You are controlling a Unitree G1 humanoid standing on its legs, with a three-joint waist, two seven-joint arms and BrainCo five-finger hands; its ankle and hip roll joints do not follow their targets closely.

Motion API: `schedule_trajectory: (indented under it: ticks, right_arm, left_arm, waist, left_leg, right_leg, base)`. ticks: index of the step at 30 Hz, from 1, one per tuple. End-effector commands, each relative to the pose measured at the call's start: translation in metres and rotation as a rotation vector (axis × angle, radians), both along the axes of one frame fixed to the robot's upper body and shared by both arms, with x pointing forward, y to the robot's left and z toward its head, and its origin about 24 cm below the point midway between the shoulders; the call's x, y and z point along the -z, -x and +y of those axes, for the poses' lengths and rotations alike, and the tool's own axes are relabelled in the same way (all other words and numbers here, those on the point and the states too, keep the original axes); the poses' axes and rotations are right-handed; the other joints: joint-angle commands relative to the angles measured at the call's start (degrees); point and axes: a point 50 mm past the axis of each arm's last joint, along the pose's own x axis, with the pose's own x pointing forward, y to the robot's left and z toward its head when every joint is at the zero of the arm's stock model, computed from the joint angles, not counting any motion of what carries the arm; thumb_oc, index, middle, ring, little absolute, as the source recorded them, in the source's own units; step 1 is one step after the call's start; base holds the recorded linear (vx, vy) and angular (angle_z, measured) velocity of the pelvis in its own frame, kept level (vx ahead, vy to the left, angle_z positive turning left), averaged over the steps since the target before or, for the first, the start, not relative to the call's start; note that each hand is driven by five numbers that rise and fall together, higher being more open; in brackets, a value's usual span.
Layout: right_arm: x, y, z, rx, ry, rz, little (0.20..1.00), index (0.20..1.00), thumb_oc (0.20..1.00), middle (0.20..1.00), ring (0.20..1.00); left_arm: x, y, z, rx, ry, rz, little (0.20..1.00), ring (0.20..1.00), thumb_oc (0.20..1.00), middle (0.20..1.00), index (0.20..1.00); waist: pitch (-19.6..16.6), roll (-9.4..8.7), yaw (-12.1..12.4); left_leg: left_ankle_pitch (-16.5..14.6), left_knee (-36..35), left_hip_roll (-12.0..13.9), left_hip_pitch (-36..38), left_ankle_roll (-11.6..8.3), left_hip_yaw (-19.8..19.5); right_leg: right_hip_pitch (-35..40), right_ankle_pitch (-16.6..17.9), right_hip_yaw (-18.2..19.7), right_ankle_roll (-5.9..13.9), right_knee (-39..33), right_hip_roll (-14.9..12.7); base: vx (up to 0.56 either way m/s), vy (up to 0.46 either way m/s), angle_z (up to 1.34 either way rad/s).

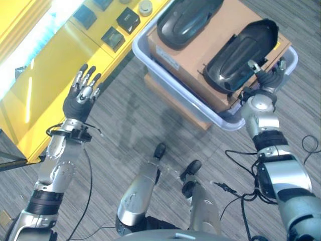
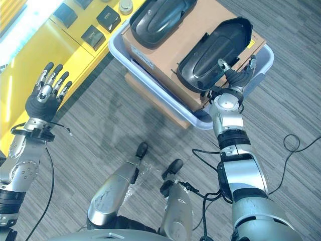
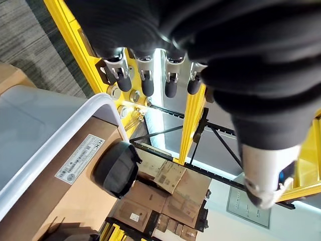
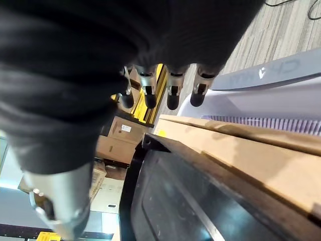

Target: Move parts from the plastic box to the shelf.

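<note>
Two dark moulded parts lie on a cardboard box that fills the plastic box (image 1: pixel 170 80), so each part sits flat and high, easy to reach from above. The nearer part (image 1: pixel 241 52) lies at about 1 o'clock in the left eye view; the farther part (image 1: pixel 188 17) is at 12 o'clock.

The right hand (image 1: pixel 266 78) hangs over the box's near rim, just at the right long side of the nearer part, fingers (image 4: pixel 172 93) straight and apart with nothing between them. I judge it is lined up to take that part.

The left hand (image 1: pixel 83 95) is raised at 9 o'clock beside the yellow shelf (image 1: pixel 55 70), fingers spread and empty, probably waiting to help carry. Small dark blocks (image 1: pixel 128 20) already rest on the shelf at 11 o'clock.
</note>
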Motion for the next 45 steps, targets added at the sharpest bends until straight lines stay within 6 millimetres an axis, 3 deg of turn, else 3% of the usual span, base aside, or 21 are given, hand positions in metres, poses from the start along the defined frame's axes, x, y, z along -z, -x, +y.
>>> schedule_trajectory:
  ticks: [1,8,12,16,23,28,33,39,42,45]
  right_arm:
    - [-0.02,0.01,-0.011,0.047,0.107,-0.08,1.0,1.0,1.0,1.0,1.0]
    - [-0.002,0.009,-0.024,0.073,0.112,0.072,1.0,1.0,1.0,1.0,1.0]
    - [0.01,0.004,-0.021,0.042,0.101,0.121,1.0,1.0,1.0,1.0,1.0]
    - [0.01,0.0,-0.014,0.006,0.092,0.116,1.0,1.0,1.0,1.0,1.0]
    - [0.003,-0.006,0.0,-0.025,0.09,0.065,1.0,1.0,1.0,1.0,1.0]
    - [-0.012,-0.003,0.001,0.055,0.093,-0.022,1.0,1.0,1.0,1.0,1.0]
    - [-0.038,0.013,-0.008,0.22,0.074,-0.164,1.0,1.0,1.0,1.0,1.0]
    - [-0.048,0.031,-0.019,0.339,0.068,-0.232,1.0,1.0,1.0,1.0,1.0]
    - [-0.053,0.034,-0.018,0.286,0.087,-0.243,1.0,1.0,1.0,1.0,1.0]
    - [-0.049,0.022,-0.005,0.219,0.146,-0.144,1.0,1.0,1.0,1.0,1.0]
  left_arm:
    - [-0.012,0.009,0.002,0.008,0.023,-0.101,1.0,1.0,1.0,1.0,1.0]
    - [-0.01,0.008,0.001,0.004,0.031,-0.093,1.0,1.0,1.0,1.0,1.0]
    - [-0.009,0.007,0.001,0.001,0.045,-0.099,1.0,1.0,1.0,1.0,1.0]
    - [-0.01,0.006,-0.001,0.002,0.04,-0.106,1.0,1.0,1.0,1.0,1.0]
    - [-0.009,0.005,-0.003,-0.004,0.053,-0.107,1.0,1.0,1.0,1.0,1.0]
    - [-0.009,0.006,-0.004,0.004,0.049,-0.111,1.0,1.0,1.0,1.0,1.0]
    - [-0.009,0.011,-0.001,0.001,0.056,-0.103,1.0,1.0,1.0,1.0,1.0]
    - [-0.005,0.016,0.0,0.012,0.067,-0.082,1.0,1.0,1.0,1.0,1.0]
    - [-0.005,0.017,0.002,0.011,0.072,-0.08,1.0,1.0,1.0,1.0,1.0]
    - [-0.005,0.014,-0.001,0.017,0.088,-0.066,1.0,1.0,1.0,1.0,1.0]
  waist:
    - [-2.3,-0.79,-0.4]
    - [-1.7,-0.64,-0.4]
    - [-1.1,-0.14,-0.1]
    - [-0.6,0.26,0.3]
    - [-0.5,0.7,0.6]
    - [-0.5,0.85,0.7]
    - [-0.5,0.56,0.1]
    - [-0.5,0.53,-1.0]
    - [-0.5,0.53,-1.6]
    - [-0.5,0.89,-1.3]
  left_leg:
    - [-2.3,2.6,0.2,-5.4,-1.56,-0.4]
    - [-2.3,2.3,0.3,-5.3,-1.54,0.0]
    - [-2.2,2.2,0.2,-5.5,-1.48,0.0]
    - [-2.1,2.2,-0.1,-5.7,-1.44,-0.1]
    - [-1.8,1.4,-0.4,-5.9,-1.15,0.0]
    - [-1.7,0.9,-0.5,-5.5,-0.96,0.3]
    - [-2.4,1.0,-0.4,-4.7,-0.7,0.4]
    - [-2.9,0.8,0.0,-3.0,-0.63,0.9]
    - [-2.8,0.7,0.0,-2.6,-0.63,1.0]
    - [-3.1,1.1,0.0,-2.0,-0.74,1.0]
  right_leg:
    - [6.6,-0.9,1.5,5.77,-6.3,-3.2]
    - [6.1,-0.6,1.6,5.92,-6.2,-3.5]
    - [5.9,-0.4,1.3,5.98,-6.2,-3.9]
    - [5.6,-0.3,0.8,6.16,-6.1,-4.3]
    - [4.8,-0.1,0.7,6.44,-6.1,-4.6]
    - [4.8,0.1,0.7,6.58,-6.1,-4.7]
    - [4.8,0.0,1.3,6.82,-5.6,-4.7]
    - [5.3,0.1,2.1,6.9,-5.5,-4.4]
    - [5.4,0.4,2.4,6.93,-5.6,-4.4]
    - [6.0,0.1,2.3,6.96,-5.3,-4.7]
  base:
    - [-0.01,0.032,-0.03]
    - [0.0,0.009,-0.01]
    - [0.0,0.0,0.0]
    - [0.0,0.016,0.01]
    - [0.0,0.033,0.04]
    - [0.01,0.012,0.02]
    - [0.0,0.0,0.0]
    - [0.01,0.014,-0.02]
    - [0.01,0.037,-0.06]
    - [0.03,0.023,-0.11]
